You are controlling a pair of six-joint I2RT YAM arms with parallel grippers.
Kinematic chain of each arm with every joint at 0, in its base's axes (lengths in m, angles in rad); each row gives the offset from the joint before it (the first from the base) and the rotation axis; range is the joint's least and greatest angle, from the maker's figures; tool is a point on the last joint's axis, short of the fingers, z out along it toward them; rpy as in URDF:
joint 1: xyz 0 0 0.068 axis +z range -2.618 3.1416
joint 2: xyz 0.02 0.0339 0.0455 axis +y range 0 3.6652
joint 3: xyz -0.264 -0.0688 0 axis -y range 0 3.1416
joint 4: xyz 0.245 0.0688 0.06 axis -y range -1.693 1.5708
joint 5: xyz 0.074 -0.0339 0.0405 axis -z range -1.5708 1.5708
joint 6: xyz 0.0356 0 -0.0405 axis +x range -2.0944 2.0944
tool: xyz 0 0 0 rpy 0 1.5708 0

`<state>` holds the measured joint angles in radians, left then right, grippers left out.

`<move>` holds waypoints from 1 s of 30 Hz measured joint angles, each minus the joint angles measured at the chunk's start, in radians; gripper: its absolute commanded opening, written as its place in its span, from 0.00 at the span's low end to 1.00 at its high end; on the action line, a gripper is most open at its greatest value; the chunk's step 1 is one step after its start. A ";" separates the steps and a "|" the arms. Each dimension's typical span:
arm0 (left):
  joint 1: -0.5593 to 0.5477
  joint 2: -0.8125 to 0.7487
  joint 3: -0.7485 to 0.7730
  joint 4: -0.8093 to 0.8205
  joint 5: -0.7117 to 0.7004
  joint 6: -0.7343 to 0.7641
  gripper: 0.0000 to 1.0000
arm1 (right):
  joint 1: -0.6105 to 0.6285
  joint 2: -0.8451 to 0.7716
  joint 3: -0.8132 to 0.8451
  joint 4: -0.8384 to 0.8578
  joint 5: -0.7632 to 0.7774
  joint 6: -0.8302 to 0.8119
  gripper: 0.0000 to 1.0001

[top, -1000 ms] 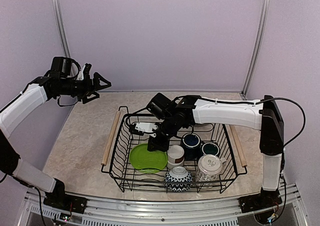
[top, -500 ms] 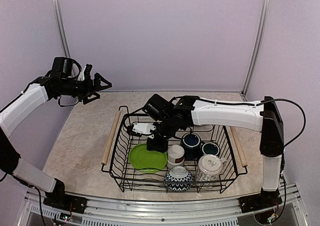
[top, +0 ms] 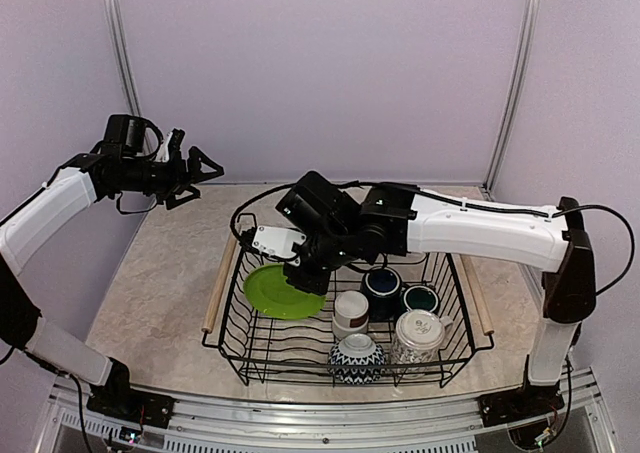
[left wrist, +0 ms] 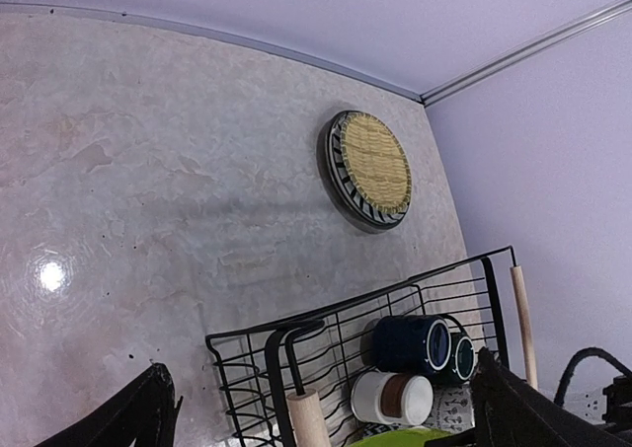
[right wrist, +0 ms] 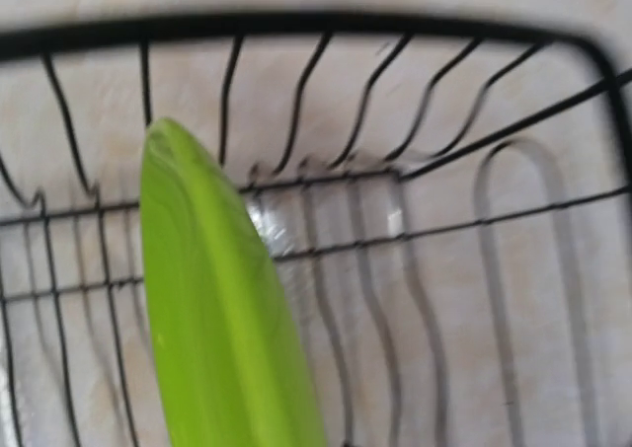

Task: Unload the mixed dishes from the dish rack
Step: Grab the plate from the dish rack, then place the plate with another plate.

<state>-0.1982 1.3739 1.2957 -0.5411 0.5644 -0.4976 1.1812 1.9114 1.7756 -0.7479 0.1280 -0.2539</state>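
1. Hidden or unclear: the right gripper (top: 305, 273) has fingertips that merge with its dark body in the top view. None of them show in the right wrist view. That view is blurred and gives only the lime-green plate (right wrist: 222, 309) edge-on against the rack's wires.
2. Hidden or unclear: the left gripper (top: 205, 173) appears in its own wrist view only as two dark fingers (left wrist: 138, 412) cut off at the bottom corners.
3. Hidden or unclear: the woven yellow plate (left wrist: 373, 166) and the black-and-white striped plate (left wrist: 341, 186) beneath it show only in the left wrist view. They lie stacked on the table beyond the rack.
4. Surroundings: marbled table (top: 160, 273).
5. Surroundings: black wire dish rack (top: 228, 313) with a wooden handle (top: 220, 278) along its left side.
6. Rack contents, right half:
   - dark blue mug (top: 381, 285)
   - teal mug (top: 419, 299), just beside the dark blue mug
   - white cup with a brown patch on its outside
   - blue-white patterned bowl (top: 356, 356)
   - white patterned cup (top: 418, 335)
7. Obstruction: the right arm reaches across the rack's far side, above the mugs.
8. Right gripper: clenched on the lime-green plate's right rim. The plate is tilted over the rack's left part, and its left edge reaches the left wall.
9. Left gripper: jaws spread wide, grasping nothing, raised well apart from the rack at the far left.
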 measured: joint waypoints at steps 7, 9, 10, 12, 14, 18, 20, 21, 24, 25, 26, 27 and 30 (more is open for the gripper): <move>0.000 0.000 0.000 -0.002 0.000 0.000 0.99 | 0.041 -0.072 -0.051 0.106 0.232 0.000 0.00; 0.000 0.000 0.001 -0.003 0.000 0.000 0.99 | 0.040 -0.119 -0.110 0.161 0.314 -0.003 0.00; -0.001 0.000 0.001 -0.004 0.000 0.000 0.99 | 0.040 -0.148 -0.144 0.192 0.352 -0.005 0.00; -0.002 0.001 0.002 -0.006 0.000 0.000 0.99 | 0.039 -0.208 -0.212 0.258 0.420 -0.012 0.00; -0.003 0.001 0.002 -0.008 0.000 0.000 0.99 | 0.038 -0.290 -0.298 0.349 0.501 -0.020 0.00; -0.006 0.001 0.002 -0.009 0.000 0.000 0.99 | 0.019 -0.409 -0.409 0.510 0.622 -0.029 0.00; -0.006 0.001 0.002 -0.010 0.000 0.000 0.99 | -0.013 -0.446 -0.436 0.562 0.660 -0.008 0.00; -0.006 0.001 0.002 -0.010 0.000 0.000 0.99 | -0.035 -0.457 -0.442 0.575 0.672 0.010 0.00; -0.007 0.001 0.002 -0.010 0.000 0.000 0.99 | -0.136 -0.492 -0.465 0.595 0.684 0.094 0.00; -0.007 0.001 0.002 -0.010 0.000 0.000 0.99 | -0.172 -0.505 -0.476 0.595 0.679 0.134 0.00; -0.008 0.001 0.002 -0.010 -0.001 0.000 0.99 | -0.208 -0.520 -0.492 0.594 0.665 0.175 0.00; -0.008 0.001 0.002 -0.010 -0.001 0.000 0.99 | -0.250 -0.537 -0.509 0.592 0.640 0.218 0.00; -0.011 0.001 0.002 -0.011 -0.001 0.000 0.99 | -0.378 -0.591 -0.560 0.586 0.533 0.341 0.00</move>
<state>-0.2092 1.3750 1.2972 -0.5518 0.5636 -0.4976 0.8036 1.3209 1.2160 -0.1619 0.6605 0.0868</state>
